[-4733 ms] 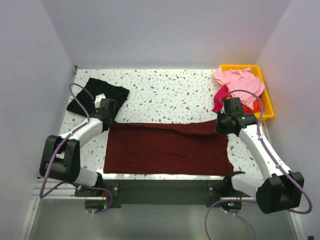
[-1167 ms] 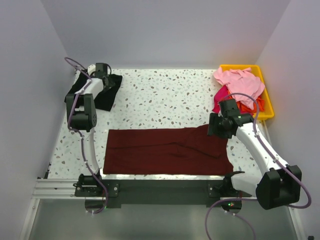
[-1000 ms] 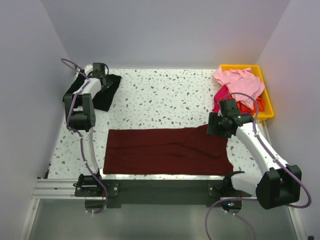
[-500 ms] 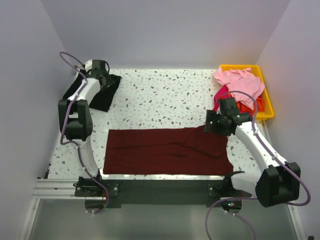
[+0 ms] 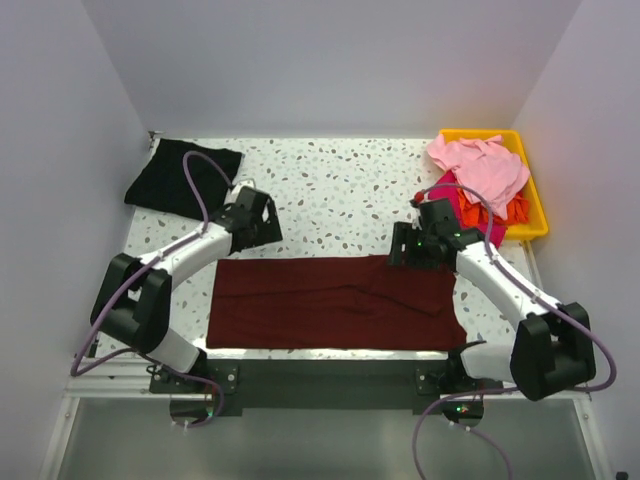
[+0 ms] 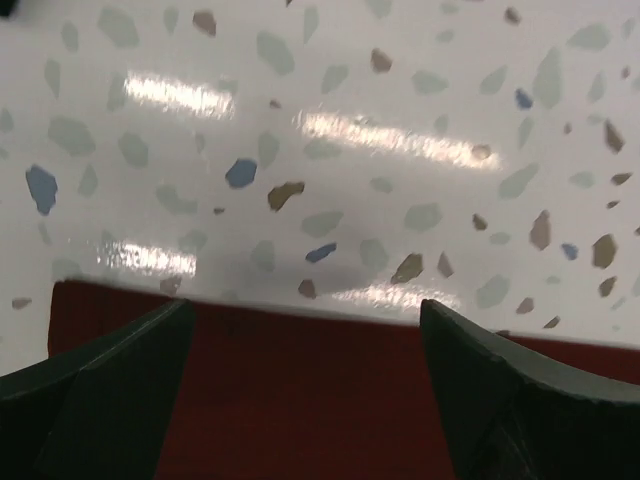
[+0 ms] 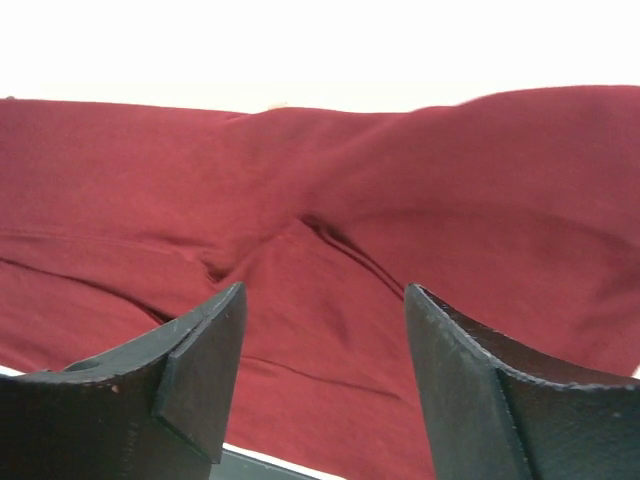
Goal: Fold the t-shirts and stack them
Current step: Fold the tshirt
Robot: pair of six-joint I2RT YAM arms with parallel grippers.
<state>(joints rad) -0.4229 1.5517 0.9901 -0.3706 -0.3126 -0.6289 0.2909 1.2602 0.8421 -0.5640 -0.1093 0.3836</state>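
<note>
Left gripper [image 5: 258, 225] came off the black t-shirt [image 5: 180, 178] at upper left of the top view. It swung down and right to centre-left and ended with its fingers spread above the upper-left edge of the maroon t-shirt [image 5: 330, 300]. The black t-shirt lay flatter and nearer the upper-left corner than 4.7 s ago, and was fully uncovered. Right gripper [image 5: 403, 245] slid left along the maroon t-shirt's upper edge, from centre-right toward the middle, fingers apart.
</note>
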